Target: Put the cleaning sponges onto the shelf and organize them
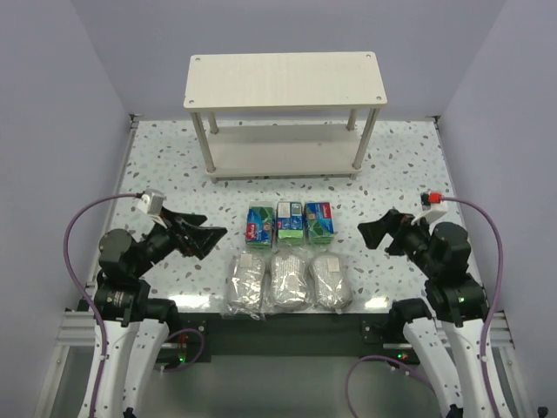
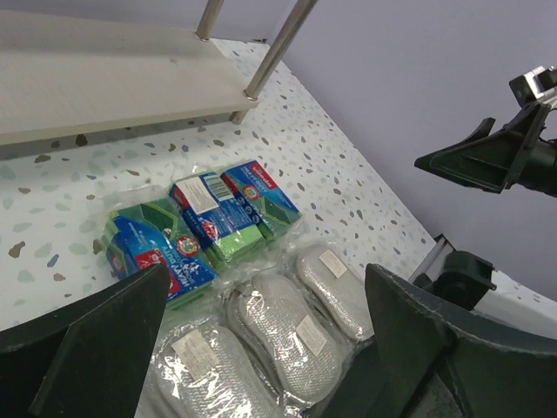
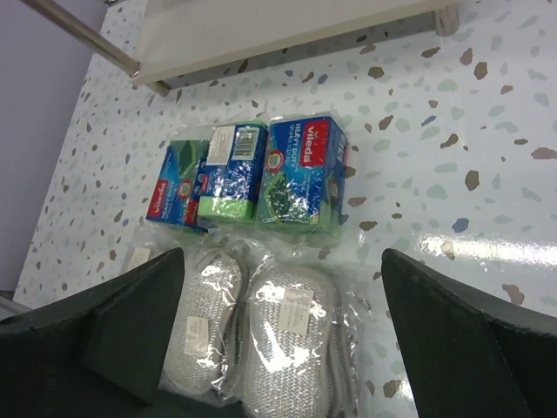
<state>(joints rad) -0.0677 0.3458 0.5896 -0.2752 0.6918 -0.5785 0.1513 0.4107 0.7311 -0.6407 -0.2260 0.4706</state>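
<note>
green-and-blue packs [image 1: 289, 222] beside grey wrapped bundles [image 1: 289, 281].

Open tabletop [image 1: 287, 190] lies between shelf [image 1: 285, 80] and packs [image 1: 290, 222].

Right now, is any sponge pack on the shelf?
No, both tiers of the shelf are bare; the three printed packs and three grey bundles lie on the table in front of it.

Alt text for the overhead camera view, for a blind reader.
Three green-and-blue sponge boxes lie in a row on a speckled table, three grey oval bundles nearer the arms. A bare cream two-tier shelf stands beyond; the left pincer and right pincer flank the packs, open.
</note>
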